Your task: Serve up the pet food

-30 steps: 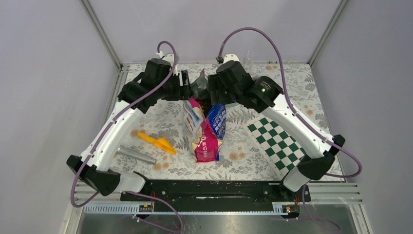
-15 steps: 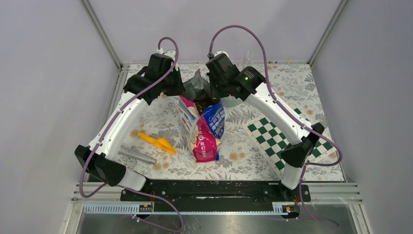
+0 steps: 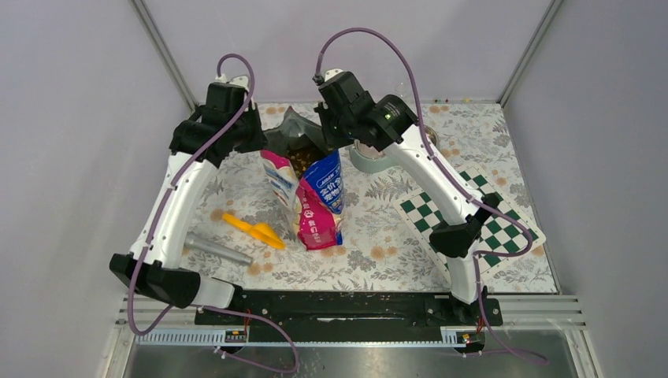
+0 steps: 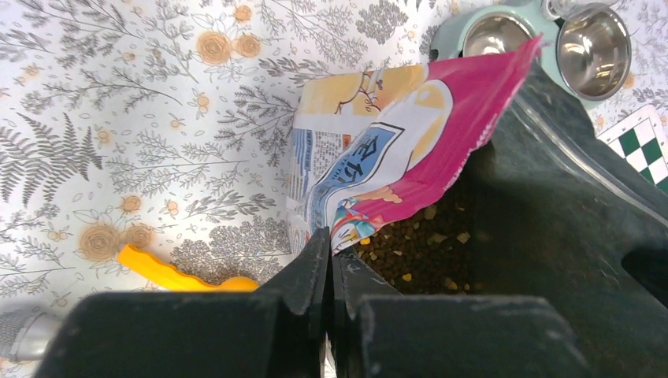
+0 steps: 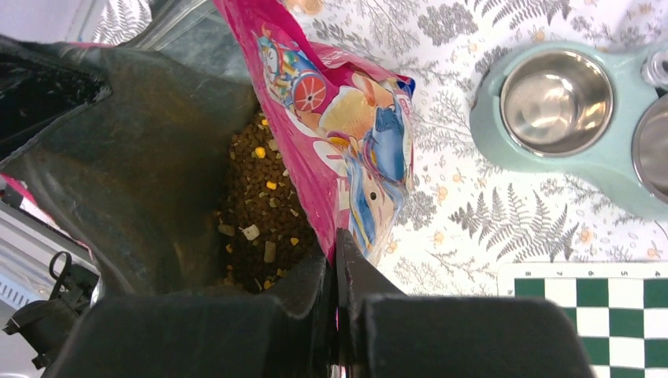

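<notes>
The glossy pink, blue and white bag [image 3: 319, 209] stands upright on the floral table with its mouth pulled open. Brown and tan pet food [image 3: 302, 157] fills its dark inside. My left gripper [image 3: 264, 143] is shut on the bag's left rim; in the left wrist view its tips [image 4: 331, 252] pinch the printed edge [image 4: 394, 157] beside the kibble [image 4: 417, 248]. My right gripper [image 3: 335, 143] is shut on the right rim, its tips [image 5: 337, 244] clamping the pink edge [image 5: 346, 118] next to the kibble [image 5: 260, 213].
A teal double feeder with steel bowls [image 3: 370, 155] [image 5: 555, 102] [image 4: 504, 31] stands right of the bag's mouth. An orange scoop [image 3: 254, 230] [image 4: 169, 274] and a metal cylinder [image 3: 219, 251] lie front left. A green checkered mat [image 3: 465, 216] lies on the right.
Both grippers have closed on the bag's rim. Both arms shifted left and back, pulling the bag upright and its mouth wider.
</notes>
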